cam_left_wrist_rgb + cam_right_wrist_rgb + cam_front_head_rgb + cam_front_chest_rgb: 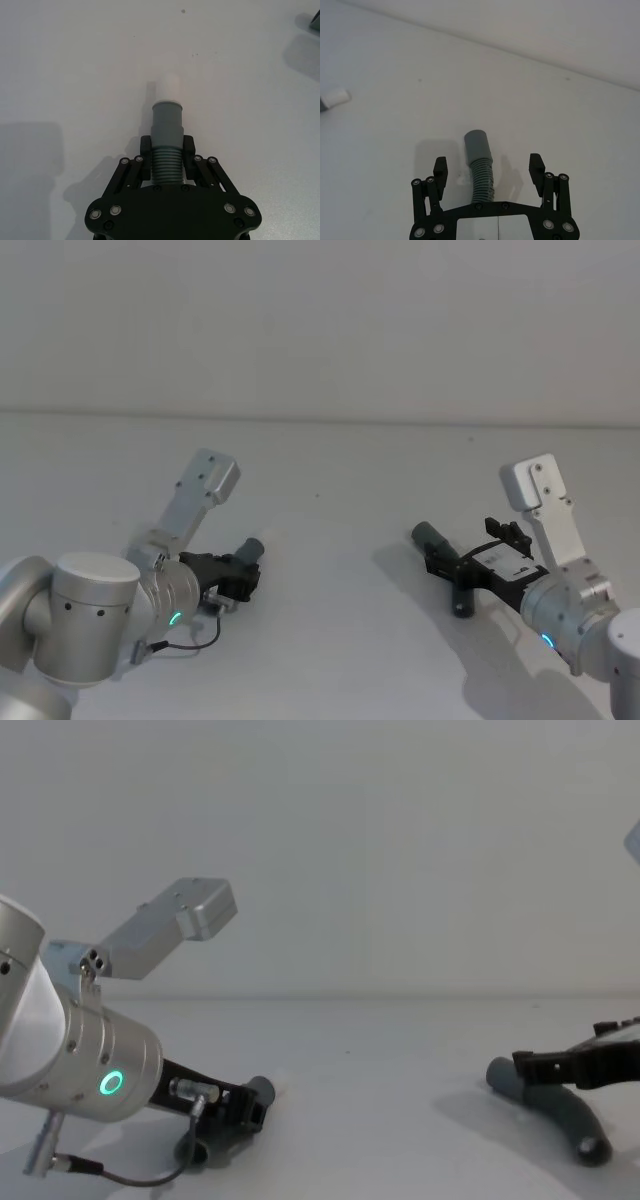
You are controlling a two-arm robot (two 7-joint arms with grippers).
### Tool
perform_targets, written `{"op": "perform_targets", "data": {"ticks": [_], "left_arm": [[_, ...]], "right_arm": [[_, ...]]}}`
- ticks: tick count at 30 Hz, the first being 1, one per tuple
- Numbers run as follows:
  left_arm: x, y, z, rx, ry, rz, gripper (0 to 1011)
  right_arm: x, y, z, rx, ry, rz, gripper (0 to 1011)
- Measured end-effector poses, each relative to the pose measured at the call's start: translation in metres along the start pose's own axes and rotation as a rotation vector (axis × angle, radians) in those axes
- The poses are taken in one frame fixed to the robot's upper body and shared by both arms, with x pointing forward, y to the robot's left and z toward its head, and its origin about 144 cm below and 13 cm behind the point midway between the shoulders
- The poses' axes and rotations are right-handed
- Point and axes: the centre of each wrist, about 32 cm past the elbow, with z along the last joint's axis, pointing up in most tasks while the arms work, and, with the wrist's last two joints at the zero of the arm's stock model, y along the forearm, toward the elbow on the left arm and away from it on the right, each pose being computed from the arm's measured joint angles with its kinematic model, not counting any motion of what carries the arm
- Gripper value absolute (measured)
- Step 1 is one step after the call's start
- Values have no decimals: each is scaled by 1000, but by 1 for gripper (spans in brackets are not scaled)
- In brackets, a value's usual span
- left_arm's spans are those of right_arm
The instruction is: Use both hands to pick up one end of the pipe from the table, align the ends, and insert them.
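Note:
My left gripper (167,156) is shut on the ribbed part of one pipe piece (167,125), low over the white table (330,640). The piece's grey cuff and white plug tip (168,89) stick out past the fingers. In the head view this gripper (238,575) is at the left, with the cuff (252,547) pointing toward the middle. The other pipe piece (479,165) lies on the table at the right. My right gripper (488,169) stands open astride it, a finger on each side and not touching it. Its open grey cuff (428,534) points toward the left piece.
A wide stretch of bare table (340,540) separates the two pieces. In the chest view the right piece (552,1105) curves down to the table beside the right gripper (530,1065). A pale wall (320,320) rises behind the table's far edge.

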Motion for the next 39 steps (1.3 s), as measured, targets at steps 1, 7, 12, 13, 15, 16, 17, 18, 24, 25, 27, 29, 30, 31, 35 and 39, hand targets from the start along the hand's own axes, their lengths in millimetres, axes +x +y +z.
{"op": "perform_targets", "data": {"ticks": [1,7,12,13,15,16,17,18,24,25,27,29,30,31,35,39], "left_arm": [[0,0,0,0,0,0,354],[0,0,0,0,0,0,354],[0,0,0,0,0,0,354],[0,0,0,0,0,0,354],[0,0,0,0,0,0,354],[0,0,0,0,0,0,354],[0,0,0,0,0,0,354],[0,0,0,0,0,0,354],[0,0,0,0,0,0,354],[0,0,0,0,0,0,354],[0,0,0,0,0,0,354],[0,0,0,0,0,0,354],[0,0,0,0,0,0,354],[0,0,0,0,0,0,354],[0,0,0,0,0,0,354],[0,0,0,0,0,0,354]], "right_arm": [[0,2,0,-9,-4,0,1000],[2,6,3,-41,-12,1,1000],[3,9,4,-64,-8,5,1000],[3,10,5,-71,-6,6,1000],[4,10,5,-80,-2,9,1000],[4,11,5,-83,0,10,1000],[4,11,6,-86,2,11,1000],[5,12,6,-94,6,13,1000],[6,15,9,-120,26,25,1000],[6,15,9,-124,30,28,1000],[7,15,9,-127,33,29,1000],[7,16,10,-133,39,34,1000],[7,17,10,-139,43,37,1000],[7,17,10,-141,45,39,1000],[8,18,11,-151,53,48,1001],[8,19,11,-161,58,55,1000]]}}
